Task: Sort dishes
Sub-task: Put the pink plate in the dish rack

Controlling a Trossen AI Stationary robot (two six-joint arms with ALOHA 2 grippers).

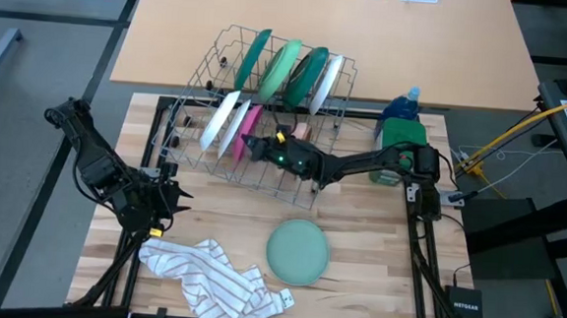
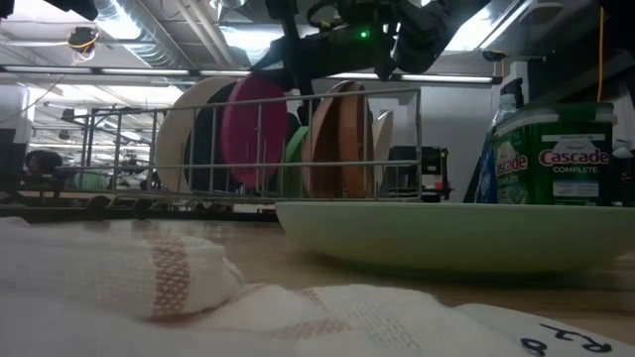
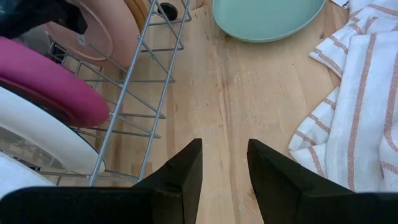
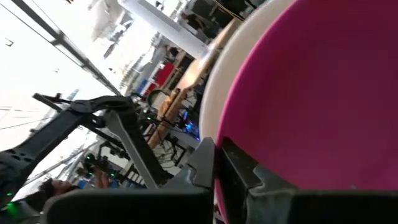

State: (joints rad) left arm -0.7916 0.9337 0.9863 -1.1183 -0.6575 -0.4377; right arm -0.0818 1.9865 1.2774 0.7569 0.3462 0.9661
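**Right gripper pinches the pink plate in the rack**

The right gripper [image 1: 250, 142] reaches into the wire dish rack [image 1: 307, 185], its jaws closed on the rim of the pink plate [image 1: 247, 127], which stands upright beside a white plate [image 1: 219, 122]. Green plates [image 1: 282, 68] stand at the rack's far side. A light green plate [image 1: 297, 251] lies on the table in front of the rack, near the striped cloth [image 1: 212, 278]. The left gripper [image 1: 171, 197] waits beside the rack's left corner, jaws partly open and empty.

A grey wire dish rack [image 1: 266, 119] stands on the pale wooden table [image 1: 358, 233]. A white cloth with red-brown stripes [image 1: 212, 278] lies crumpled near the table's front edge. A green-lidded Cascade detergent tub [image 2: 561, 154] sits beside the rack, a blue bottle [image 1: 402, 105] just behind it.
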